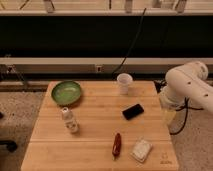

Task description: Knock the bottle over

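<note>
The bottle is small and clear with a white cap and a pale label. It stands on the left part of the wooden table, just in front of a green bowl. My white arm comes in from the right. My gripper hangs at the table's right edge, far to the right of the bottle and not touching it.
A green bowl sits at the back left and a white paper cup at the back middle. A black flat object, a red pepper-like item and a white packet lie between gripper and bottle. A dark cable hangs behind.
</note>
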